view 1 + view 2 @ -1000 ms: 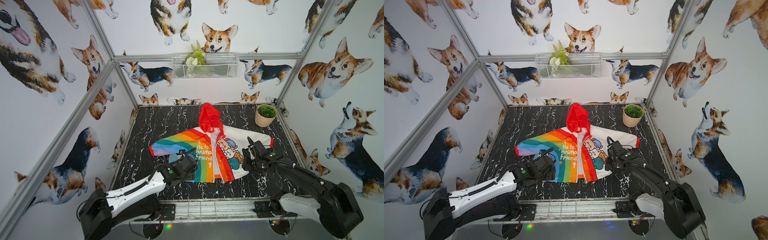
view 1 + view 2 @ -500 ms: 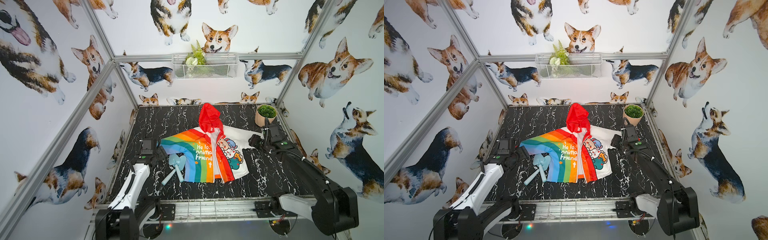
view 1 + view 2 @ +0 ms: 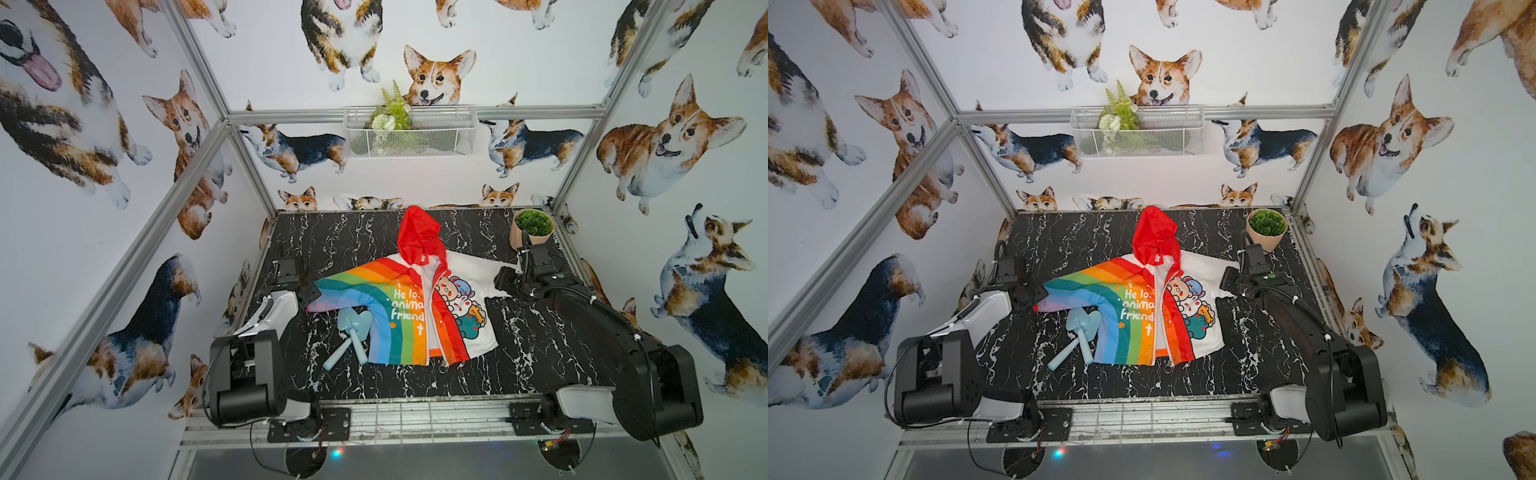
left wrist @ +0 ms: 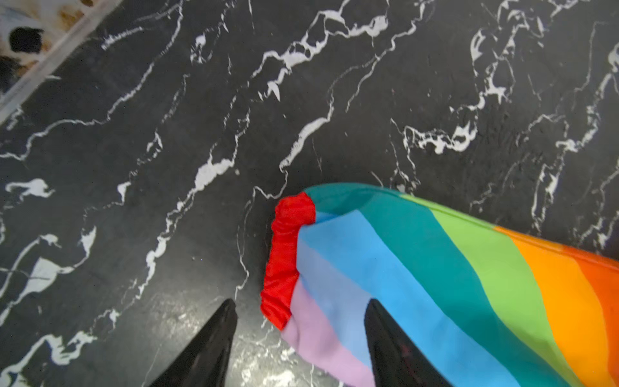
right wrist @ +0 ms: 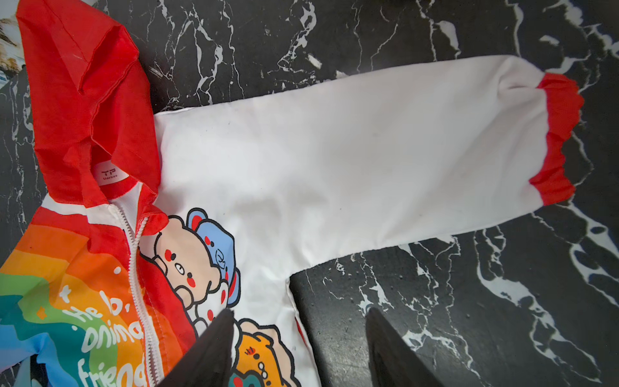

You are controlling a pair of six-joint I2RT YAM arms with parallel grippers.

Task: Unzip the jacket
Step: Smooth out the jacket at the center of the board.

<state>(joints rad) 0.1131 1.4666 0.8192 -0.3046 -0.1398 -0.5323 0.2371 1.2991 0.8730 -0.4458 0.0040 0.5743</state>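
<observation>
Right wrist view catches the neck tag (image 5: 114, 174) under the red hood: "TP" with a tiny word below, maybe "Varbes", too small to be sure. White lettering (image 5: 110, 321) on the rainbow half reads "He lo, animal friend". The jacket (image 3: 415, 307) lies flat mid-table (image 3: 332, 232). Right gripper (image 5: 298, 315) hangs over the white half, jaws spread, empty. Left gripper (image 4: 299, 301) sits at the rainbow sleeve's red cuff, also spread, pinching nothing.
</observation>
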